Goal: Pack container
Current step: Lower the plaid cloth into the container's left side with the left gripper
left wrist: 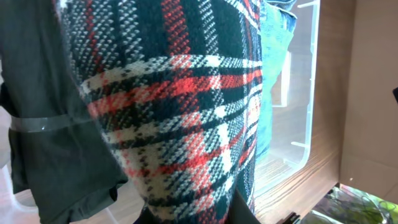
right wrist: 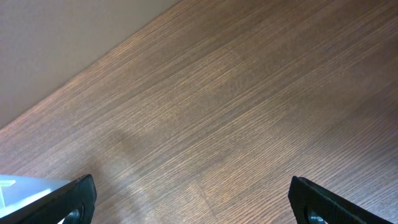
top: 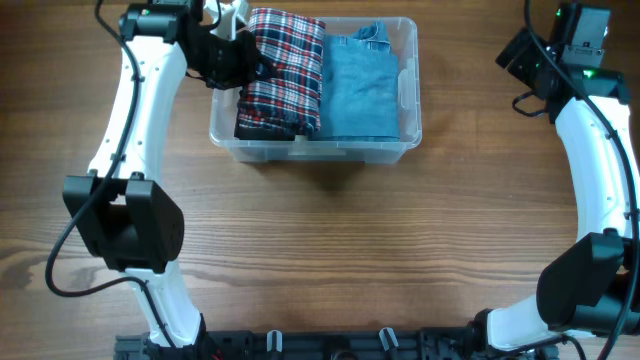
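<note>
The clear plastic container (top: 410, 95) stands at the back centre of the table. My left gripper holds a folded red, white and dark plaid garment (top: 285, 75) up over the container's left part, and folded blue denim (top: 360, 85) lies inside on the right. My left gripper (top: 240, 62) reaches in over the container's left rim. In the left wrist view the plaid cloth (left wrist: 186, 112) fills the frame and sits between the left gripper's fingers (left wrist: 193, 214). The denim (left wrist: 273, 56) and the container wall (left wrist: 305, 93) show beyond. My right gripper (top: 525, 55) is open and empty above bare wood (right wrist: 193, 199), far right of the container.
Dark grey cloth (left wrist: 50, 137) lies beside and under the plaid garment, at the container's left end (top: 245, 120). The brown wooden table (top: 330, 250) stretches in front of the container. The arm bases stand along the front edge.
</note>
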Available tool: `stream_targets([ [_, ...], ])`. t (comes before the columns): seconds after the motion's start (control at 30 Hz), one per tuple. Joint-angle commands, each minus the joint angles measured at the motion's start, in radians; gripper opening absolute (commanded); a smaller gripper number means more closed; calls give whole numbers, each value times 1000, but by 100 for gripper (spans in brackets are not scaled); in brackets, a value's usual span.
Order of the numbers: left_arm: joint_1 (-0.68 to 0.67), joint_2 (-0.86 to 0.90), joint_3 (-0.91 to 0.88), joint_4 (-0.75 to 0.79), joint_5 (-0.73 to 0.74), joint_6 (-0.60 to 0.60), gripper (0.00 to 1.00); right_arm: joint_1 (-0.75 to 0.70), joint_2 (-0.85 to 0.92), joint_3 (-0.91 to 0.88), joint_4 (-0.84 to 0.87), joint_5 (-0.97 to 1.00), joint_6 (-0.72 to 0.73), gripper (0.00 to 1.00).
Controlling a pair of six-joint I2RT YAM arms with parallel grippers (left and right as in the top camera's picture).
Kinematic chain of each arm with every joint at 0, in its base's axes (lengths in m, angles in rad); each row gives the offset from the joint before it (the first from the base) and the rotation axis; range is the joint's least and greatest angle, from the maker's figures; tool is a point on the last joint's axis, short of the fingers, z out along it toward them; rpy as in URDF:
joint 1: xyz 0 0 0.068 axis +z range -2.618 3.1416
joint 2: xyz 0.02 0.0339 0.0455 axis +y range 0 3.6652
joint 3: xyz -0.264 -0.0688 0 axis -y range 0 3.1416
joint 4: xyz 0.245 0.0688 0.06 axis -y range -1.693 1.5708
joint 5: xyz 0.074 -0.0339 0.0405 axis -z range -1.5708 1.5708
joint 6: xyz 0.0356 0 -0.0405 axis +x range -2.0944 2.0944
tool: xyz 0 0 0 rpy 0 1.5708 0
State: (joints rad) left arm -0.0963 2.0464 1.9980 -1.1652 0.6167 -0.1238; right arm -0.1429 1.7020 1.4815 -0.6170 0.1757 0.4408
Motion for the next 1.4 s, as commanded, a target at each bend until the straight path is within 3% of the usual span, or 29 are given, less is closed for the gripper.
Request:
stream_targets([
  [0.0, 3, 3, 9, 10, -24, -19, 4, 2, 17, -4, 3, -5, 7, 100],
  [0.37, 3, 5, 9, 10, -69, -19, 6, 2, 17, -4, 2, -5, 7, 100],
  [0.53, 3, 22, 9, 9, -69, -19, 23, 2, 17, -4, 2, -5, 7, 100],
  [0.63, 3, 45, 9, 6, -69, -19, 27, 2, 17, -4, 2, -5, 7, 100],
  [0.7, 3, 63, 9, 5, -69, -19, 40, 2, 17, -4, 3, -5, 7, 100],
  [0.9, 3, 85, 9, 6, -108, -19, 41, 2, 17, -4, 2, -5, 7, 100],
  [0.97, 3, 85, 9, 5, -148, -19, 48, 2, 17, -4, 2, -5, 7, 100],
  [1.03, 3, 85, 9, 6, -185, -19, 64, 2, 17, -4, 2, -5, 7, 100],
  [1.37, 9, 85, 9, 45, -267, -11, 66, 2, 17, -4, 2, -5, 7, 100],
])
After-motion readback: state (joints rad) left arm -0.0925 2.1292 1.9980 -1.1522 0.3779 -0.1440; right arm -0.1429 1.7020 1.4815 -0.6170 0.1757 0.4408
